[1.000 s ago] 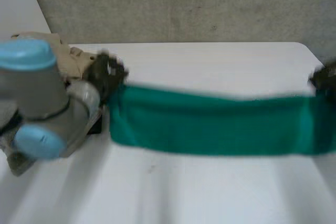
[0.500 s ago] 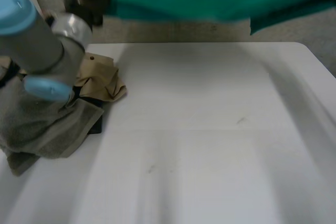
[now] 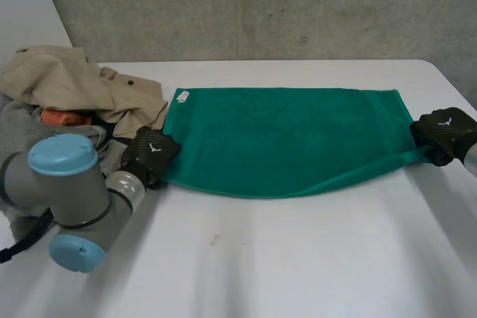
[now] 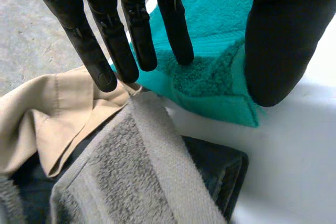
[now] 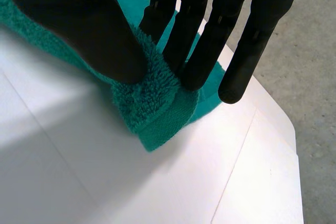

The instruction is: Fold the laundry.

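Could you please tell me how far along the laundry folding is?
Done: the green towel lies spread out on the table. In hand: the right hand pinches its near right corner; the left hand rests open at its near left corner. Left: folding it, then the pile of beige and grey laundry.

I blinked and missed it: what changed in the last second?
The towel was swung up, then laid flat on the table. The right robot hand still pinches a corner; the left robot hand has opened over its corner. The clothes pile stayed put.
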Available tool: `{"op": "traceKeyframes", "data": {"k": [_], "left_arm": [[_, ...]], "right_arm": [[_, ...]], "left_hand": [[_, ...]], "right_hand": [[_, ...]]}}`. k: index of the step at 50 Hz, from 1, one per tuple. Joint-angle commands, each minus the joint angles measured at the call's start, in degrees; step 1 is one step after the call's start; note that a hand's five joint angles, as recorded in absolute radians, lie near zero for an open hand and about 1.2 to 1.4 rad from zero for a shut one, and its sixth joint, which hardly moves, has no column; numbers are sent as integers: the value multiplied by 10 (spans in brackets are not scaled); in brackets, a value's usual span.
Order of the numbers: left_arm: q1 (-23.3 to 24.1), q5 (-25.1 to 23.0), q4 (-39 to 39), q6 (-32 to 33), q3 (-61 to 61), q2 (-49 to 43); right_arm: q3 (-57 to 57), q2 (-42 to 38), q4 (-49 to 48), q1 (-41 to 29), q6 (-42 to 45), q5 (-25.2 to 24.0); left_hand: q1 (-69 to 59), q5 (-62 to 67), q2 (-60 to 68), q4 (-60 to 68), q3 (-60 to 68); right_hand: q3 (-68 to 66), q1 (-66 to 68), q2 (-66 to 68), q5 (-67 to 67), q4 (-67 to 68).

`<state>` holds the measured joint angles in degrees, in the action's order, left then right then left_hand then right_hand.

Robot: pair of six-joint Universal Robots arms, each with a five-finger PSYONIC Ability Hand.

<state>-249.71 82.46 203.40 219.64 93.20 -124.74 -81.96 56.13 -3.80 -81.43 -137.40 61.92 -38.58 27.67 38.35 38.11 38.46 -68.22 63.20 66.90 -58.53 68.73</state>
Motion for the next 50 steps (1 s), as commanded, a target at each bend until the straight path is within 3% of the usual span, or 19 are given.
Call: {"op": "traceKeyframes", "data": {"k": [1,6,10,18,22,27,29,34,39,50], "left_arm": [[-12,-5,-14,-33,6,19],[-18,-19,-14,-35,2,4],[-24,-33,-21,-32,5,-2],[-11,-37,-120,-12,75,82],[2,-38,-225,25,134,157],[5,-36,-388,102,190,242],[5,-40,-415,114,189,253],[6,-45,-384,113,128,239],[20,-29,-327,82,51,186],[70,16,-218,25,-157,0]], "right_arm": [[-8,22,4,7,-4,-11],[-10,27,11,9,-6,-17],[-9,27,16,11,-5,-18],[-10,56,107,28,52,-15],[-19,100,258,83,184,-1],[-63,144,472,144,433,36],[-69,147,483,150,469,33],[-50,130,405,114,385,-1],[-13,85,311,82,296,1],[53,9,137,37,158,83]], "left_hand": [[-113,122,115,118,114],[-169,178,171,173,170],[-414,423,416,418,415],[-414,423,416,419,415],[-414,423,416,419,415],[-414,423,416,419,415],[-414,423,416,419,415],[-414,423,416,419,415],[-414,423,416,419,415],[-414,423,416,419,415]], "right_hand": [[-118,168,131,-115,113],[-118,168,131,-115,113],[-118,168,131,-115,113],[-118,168,131,-115,113],[-118,168,131,-115,113],[-118,168,131,-115,113],[-118,168,131,-115,113],[-118,168,131,-115,113],[-118,168,131,-115,113],[-118,168,131,-115,113]]}}
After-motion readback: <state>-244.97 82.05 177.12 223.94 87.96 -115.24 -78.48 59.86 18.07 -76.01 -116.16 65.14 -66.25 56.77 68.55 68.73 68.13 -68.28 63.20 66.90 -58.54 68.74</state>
